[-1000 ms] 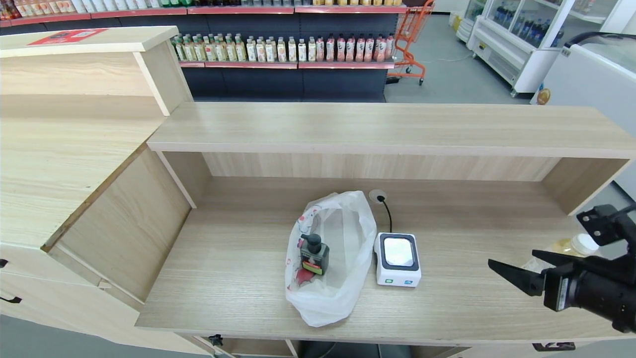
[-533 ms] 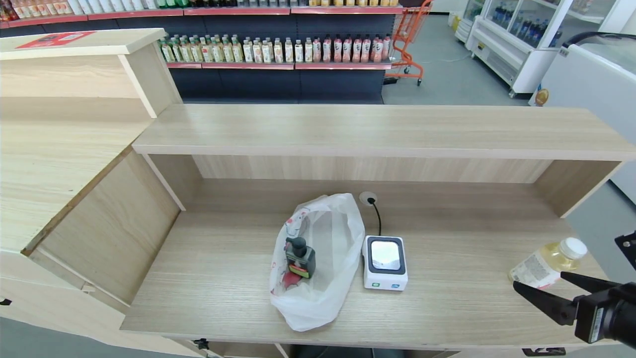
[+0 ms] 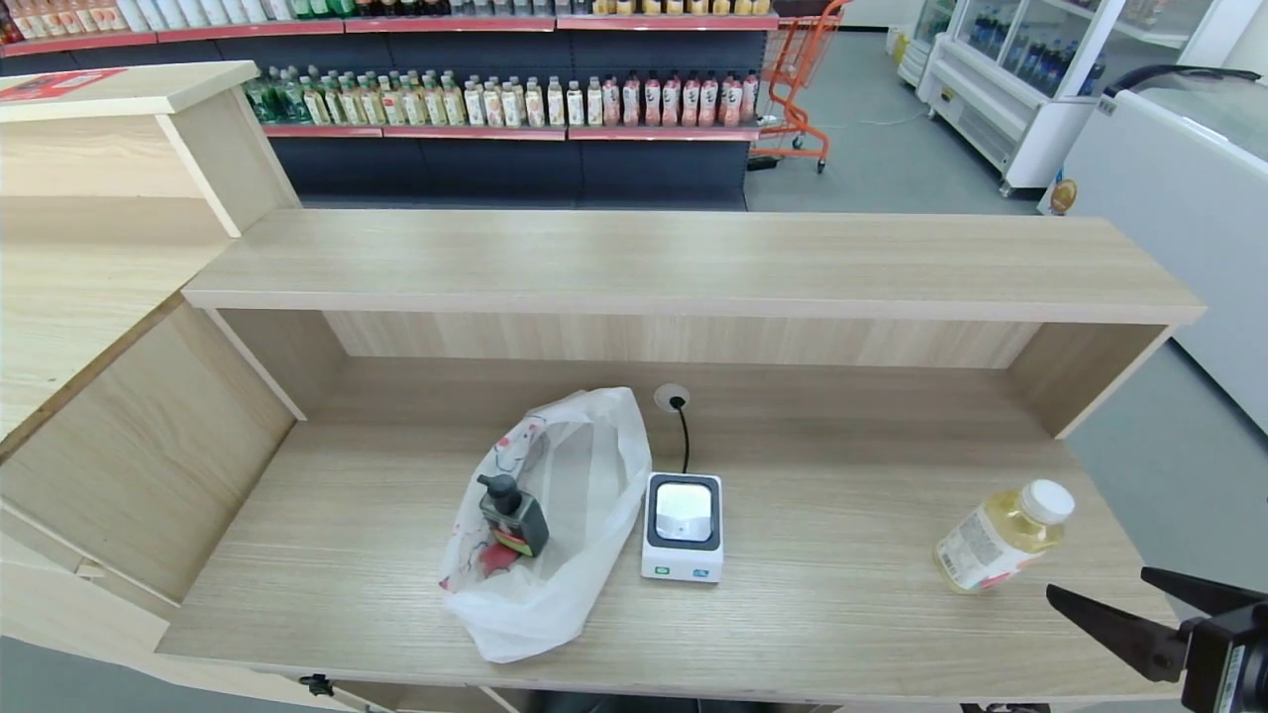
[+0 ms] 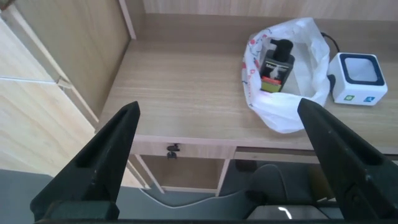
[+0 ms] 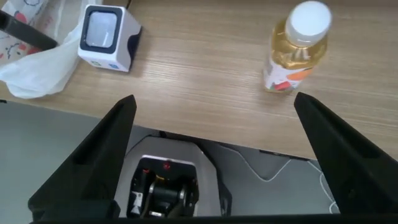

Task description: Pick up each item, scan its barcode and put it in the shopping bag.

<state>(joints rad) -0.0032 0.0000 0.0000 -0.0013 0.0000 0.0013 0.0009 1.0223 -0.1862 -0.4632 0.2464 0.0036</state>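
Bottle (image 3: 1001,537) upright on counter (image 3: 842,604), cap up.

The counter (image 3: 842,614) is pale wood with a fine straight grain. The bag (image 3: 584,465) is translucent white with red print. The pump bottle (image 3: 515,515) is dark grey with a black pump and a red and green label. The scanner (image 3: 682,530) is white, with a dark frame round a pale grey window and one green and one blue mark; its cable (image 3: 684,436) is black. The oil bottle (image 3: 1001,537) is clear yellow, with a white cap and a white and red label. My left gripper (image 4: 217,107) and right gripper (image 3: 1098,582) are black.
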